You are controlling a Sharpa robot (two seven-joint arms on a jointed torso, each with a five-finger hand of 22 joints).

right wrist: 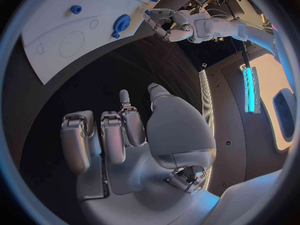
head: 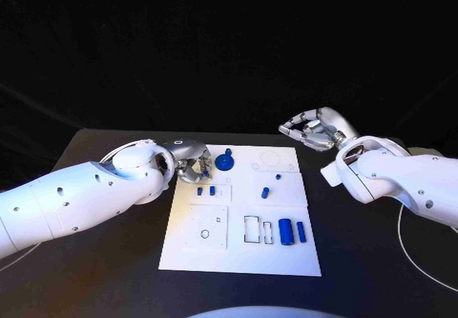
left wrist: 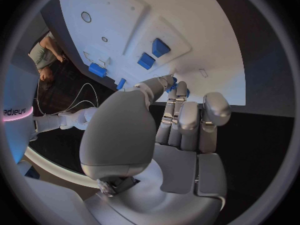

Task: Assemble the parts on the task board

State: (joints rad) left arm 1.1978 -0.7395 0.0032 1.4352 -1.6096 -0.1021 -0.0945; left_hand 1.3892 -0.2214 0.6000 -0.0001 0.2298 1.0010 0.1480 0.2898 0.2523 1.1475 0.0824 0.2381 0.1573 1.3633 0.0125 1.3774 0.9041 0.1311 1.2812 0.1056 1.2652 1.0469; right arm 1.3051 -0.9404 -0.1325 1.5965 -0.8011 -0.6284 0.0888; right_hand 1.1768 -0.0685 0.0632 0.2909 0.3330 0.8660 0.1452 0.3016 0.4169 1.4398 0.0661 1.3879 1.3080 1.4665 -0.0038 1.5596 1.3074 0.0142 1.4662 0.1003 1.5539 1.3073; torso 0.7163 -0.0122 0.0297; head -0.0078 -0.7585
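The white task board (head: 243, 255) lies mid-table. My left hand (head: 191, 165) is low over its far left corner, thumb and a fingertip pinched together on a small blue part (left wrist: 171, 86). Just right of that hand lies a blue gear (head: 225, 161). Two small blue blocks (head: 205, 191) sit in a recess close in front of the hand, and also show in the left wrist view (left wrist: 153, 54). My right hand (head: 315, 129) hangs off the board's far right corner, raised, fingers loosely bent and apart, holding nothing. The right wrist view shows the left hand (right wrist: 169, 25) beside the gear (right wrist: 122, 22).
A blue peg (head: 265, 193) stands mid-board with a smaller one (head: 278, 177) behind it. A thick blue cylinder (head: 285, 232) and a thinner blue rod (head: 300, 231) lie by a rectangular slot (head: 252, 229) near the right edge. A white cable (head: 410, 245) trails under the right arm.
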